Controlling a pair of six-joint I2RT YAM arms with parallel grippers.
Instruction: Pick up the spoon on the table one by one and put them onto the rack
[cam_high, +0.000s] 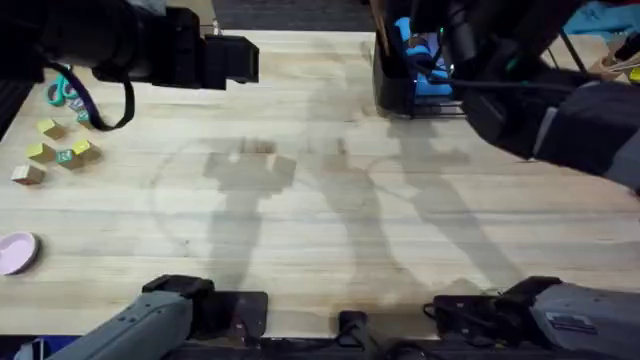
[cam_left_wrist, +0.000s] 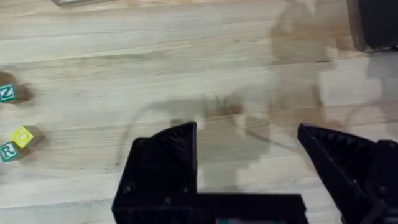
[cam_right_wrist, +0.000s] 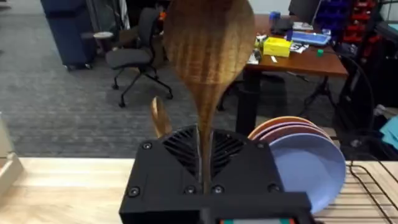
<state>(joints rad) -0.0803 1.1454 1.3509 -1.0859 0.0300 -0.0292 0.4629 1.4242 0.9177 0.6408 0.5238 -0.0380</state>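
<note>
One spoon (cam_right_wrist: 208, 56) stands clamped upright in my right gripper (cam_right_wrist: 204, 163) for lowering into the rack (cam_high: 410, 85); left gripper (cam_left_wrist: 249, 146) gapes wide

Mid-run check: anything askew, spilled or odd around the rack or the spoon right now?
Nothing stands out. The right end effector is shut on a wooden spoon, bowl up, beside the plates in the rack. The left end effector hangs open over bare table.
</note>
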